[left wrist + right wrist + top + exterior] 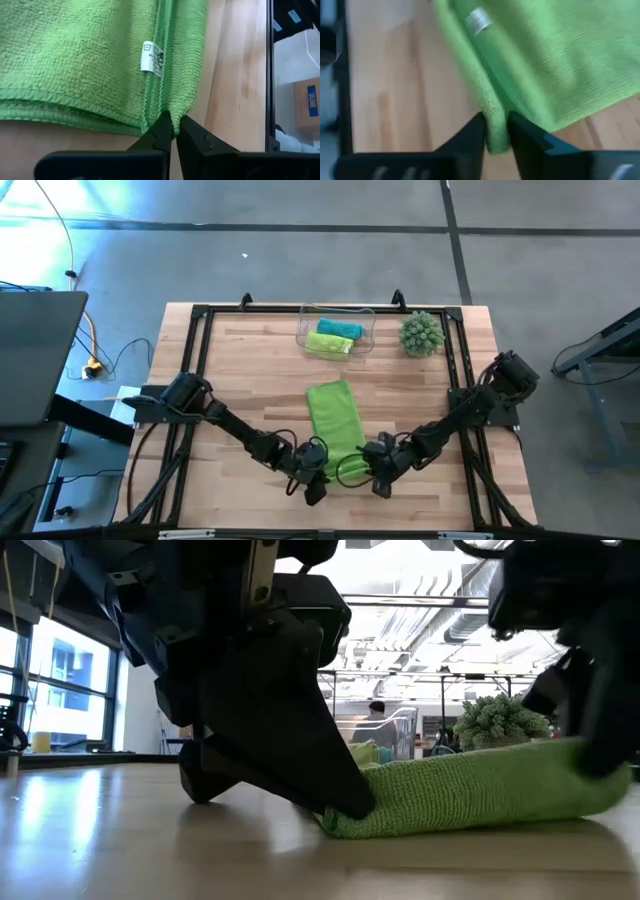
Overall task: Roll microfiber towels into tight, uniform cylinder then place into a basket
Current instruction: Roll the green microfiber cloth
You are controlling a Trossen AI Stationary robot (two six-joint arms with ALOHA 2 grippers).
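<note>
A lime green microfiber towel [334, 418] lies flat on the wooden table, its long side running from far to near. Its near end is turned over into a low roll [470, 795] that rests on the table at its left end. My left gripper [316, 483] is shut on the roll's left end and my right gripper [381, 479] on its right end. At the far edge stands the clear basket [366, 332], which holds a rolled teal towel [340, 328] and a rolled lime green towel [328, 343]. My left gripper pinches the left end of the turned-over near edge [173, 114] between its two fingers, several layers of cloth. The fingers slant down from the table's near left. The cloth lies on the table there. My right gripper has a ridge of the turned-over edge [495, 112] between its two fingers at the towel's right end. The fingers slant down from the near right. The cloth bulges a little between them and is held a little above the table.
A round spiky green plant ball [421, 333] sits to the right of the basket. A black metal frame [200, 350] runs around the table top. Bare wood shows left and right of the towel.
</note>
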